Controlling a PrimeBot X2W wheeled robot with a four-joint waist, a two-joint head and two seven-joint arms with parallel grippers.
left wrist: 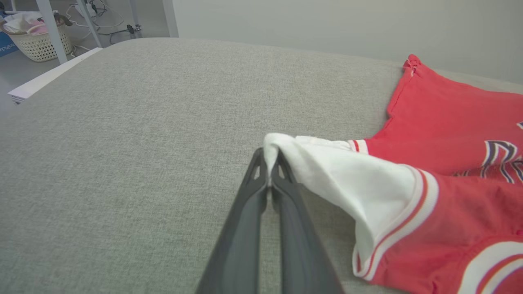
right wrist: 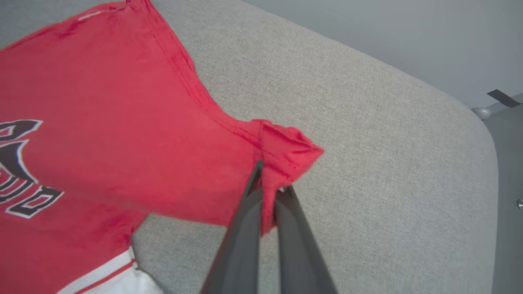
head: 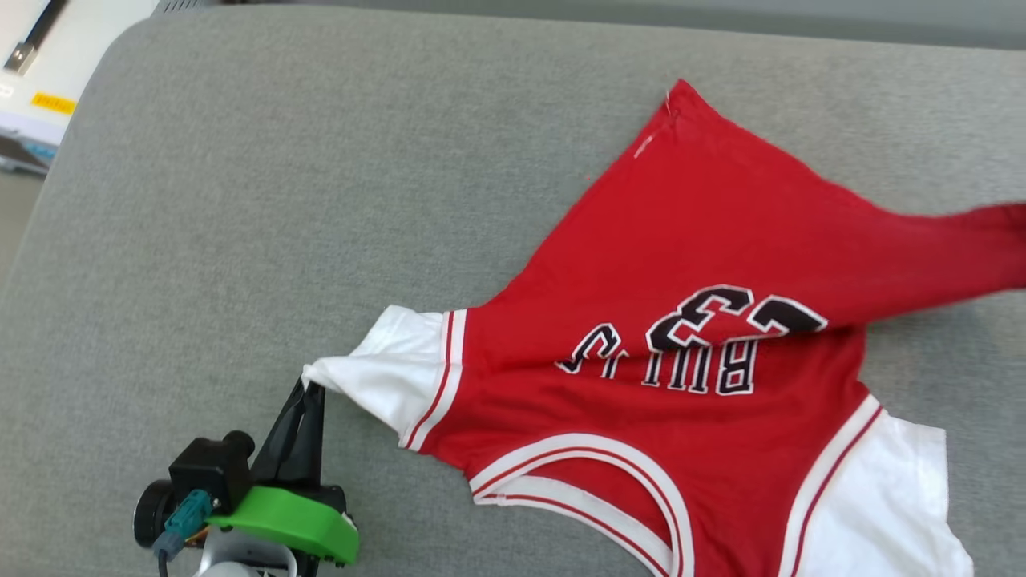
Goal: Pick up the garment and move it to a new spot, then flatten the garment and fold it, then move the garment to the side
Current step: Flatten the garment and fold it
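Observation:
The garment [head: 689, 320], a red jersey T-shirt with white sleeves and a black "BULLS 23" print, lies spread on the grey cushioned surface [head: 321, 200], collar toward me. At the lower left of the head view, my left gripper [head: 311, 388] is shut on the tip of the garment's white sleeve [left wrist: 339, 175], lifting it slightly. The left wrist view shows the same pinch, with that gripper [left wrist: 269, 155] closed on white cloth. My right gripper [right wrist: 269, 179] is shut on a red hem corner [right wrist: 286, 149], which is raised off the surface and stretches off the right edge of the head view.
The grey surface has a rounded far corner [right wrist: 470, 118] on the right and a left edge [head: 48, 184] beyond which a white device [head: 40, 72] sits. A wicker basket [left wrist: 36, 36] and white frame legs [left wrist: 49, 24] stand on the floor past the far left.

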